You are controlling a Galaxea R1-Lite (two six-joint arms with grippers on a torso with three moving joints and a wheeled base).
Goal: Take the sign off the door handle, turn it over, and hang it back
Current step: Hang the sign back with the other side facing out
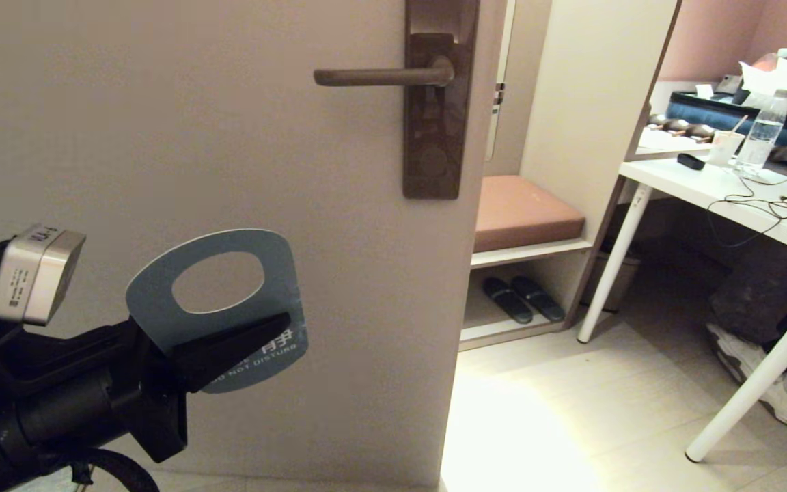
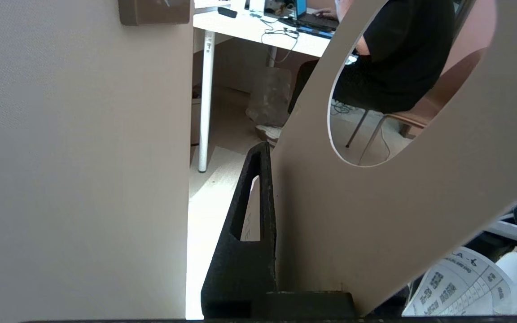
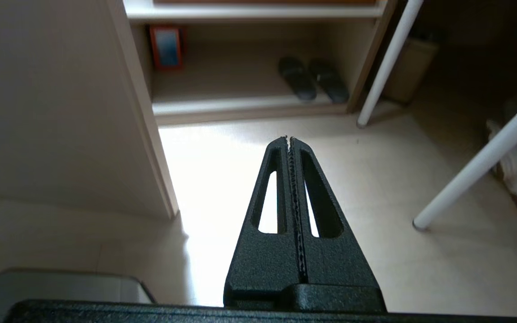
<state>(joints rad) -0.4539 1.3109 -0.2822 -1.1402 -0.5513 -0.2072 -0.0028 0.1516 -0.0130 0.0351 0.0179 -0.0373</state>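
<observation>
Sign (image 1: 229, 318) and door handle (image 1: 383, 76) are well apart: the card hangs in the air below the lever and off toward its free end, close in front of the door (image 1: 161, 137), held up by the left gripper (image 1: 267, 328). That gripper's black fingers (image 1: 229, 348) are clenched on the card's lower part, one on each face, just under the oval hole, which stands uppermost. The grey-blue face with the white "DO NOT DISTURB" lettering is turned away from the door, and from the left wrist's side the plain white face (image 2: 375, 215) shows. The lever itself juts out level from its tall dark backplate (image 1: 434, 137) with nothing hanging on it. Lower down, past the door's edge from the handle, the right gripper (image 3: 291, 140) points toward the pale floor (image 3: 397, 179), its fingers pressed tight together on nothing.
</observation>
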